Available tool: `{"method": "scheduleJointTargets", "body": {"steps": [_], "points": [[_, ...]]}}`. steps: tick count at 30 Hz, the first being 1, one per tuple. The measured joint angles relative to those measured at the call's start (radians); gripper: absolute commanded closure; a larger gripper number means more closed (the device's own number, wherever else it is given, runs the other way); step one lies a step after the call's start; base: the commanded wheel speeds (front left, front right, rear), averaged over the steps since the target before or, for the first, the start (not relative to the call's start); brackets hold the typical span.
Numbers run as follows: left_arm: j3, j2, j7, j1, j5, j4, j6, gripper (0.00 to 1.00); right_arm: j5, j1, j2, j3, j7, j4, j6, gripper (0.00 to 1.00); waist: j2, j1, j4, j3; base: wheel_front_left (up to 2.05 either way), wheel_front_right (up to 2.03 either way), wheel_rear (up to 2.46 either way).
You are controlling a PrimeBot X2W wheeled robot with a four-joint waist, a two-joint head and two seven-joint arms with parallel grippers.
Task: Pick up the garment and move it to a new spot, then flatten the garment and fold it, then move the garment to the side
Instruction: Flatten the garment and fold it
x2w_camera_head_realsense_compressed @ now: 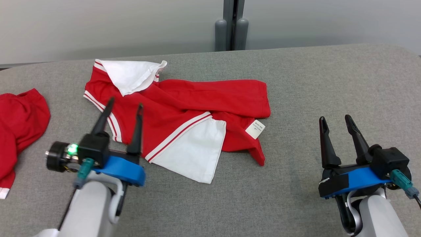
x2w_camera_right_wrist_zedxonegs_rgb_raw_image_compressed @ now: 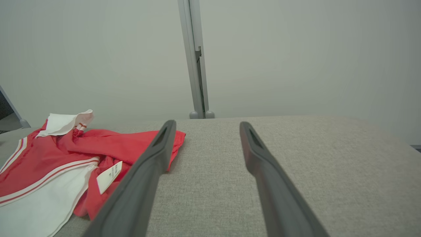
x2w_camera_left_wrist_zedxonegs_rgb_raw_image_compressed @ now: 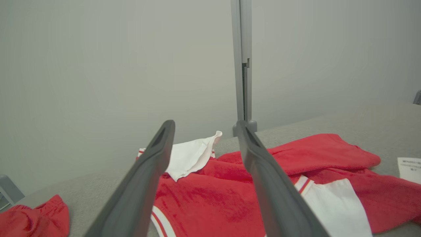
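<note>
The garment (x2w_camera_head_realsense_compressed: 184, 108) is a bright red jersey lying crumpled on the grey table, with white panels, red-and-white striped trim and a white care label (x2w_camera_head_realsense_compressed: 255, 128) at its right. It also appears in the left wrist view (x2w_camera_left_wrist_zedxonegs_rgb_raw_image_compressed: 210, 194) and the right wrist view (x2w_camera_right_wrist_zedxonegs_rgb_raw_image_compressed: 65, 154). My left gripper (x2w_camera_head_realsense_compressed: 125, 107) hovers over the garment's left part, jaws open with nothing between them. My right gripper (x2w_camera_head_realsense_compressed: 335, 120) stands open over bare table, well to the right of the garment. In the wrist views both pairs of fingers (x2w_camera_left_wrist_zedxonegs_rgb_raw_image_compressed: 141, 184) (x2w_camera_right_wrist_zedxonegs_rgb_raw_image_compressed: 144, 174) are spread apart and empty.
A second red cloth (x2w_camera_head_realsense_compressed: 19, 128) lies at the table's left edge, also seen in the left wrist view (x2w_camera_left_wrist_zedxonegs_rgb_raw_image_compressed: 36, 217). A grey post (x2w_camera_head_realsense_compressed: 232, 26) stands behind the table's far edge against a pale wall. Bare grey table (x2w_camera_head_realsense_compressed: 329, 82) stretches to the right.
</note>
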Motion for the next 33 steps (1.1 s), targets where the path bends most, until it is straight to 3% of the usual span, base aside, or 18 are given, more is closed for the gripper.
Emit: {"method": "scheduleJointTargets", "body": {"steps": [9,15,26,33], "points": [[-0.143,-0.044,0.038,0.021,0.039,0.061,-0.042,0.00,0.003,0.000,0.000,0.002,0.000,0.002,0.000,0.00,0.0000,0.0000,-0.011,-0.001,0.00,0.00,0.00],[-0.266,-0.058,0.133,0.013,0.039,0.087,-0.064,0.00,0.006,0.001,0.000,0.000,0.000,0.004,0.000,0.00,0.0000,0.0000,-0.025,-0.003,0.00,0.00,0.00],[-0.453,-0.030,0.327,0.004,-0.073,0.084,-0.070,0.00,0.015,0.002,0.000,0.001,0.000,0.005,0.000,0.00,0.0000,0.0000,-0.044,-0.004,0.00,0.00,0.00],[-0.505,0.007,0.384,0.004,-0.128,0.110,-0.070,0.00,0.019,0.002,0.000,0.002,0.000,0.004,0.000,0.00,0.0000,0.0000,-0.056,0.001,0.00,0.00,0.00]]}}
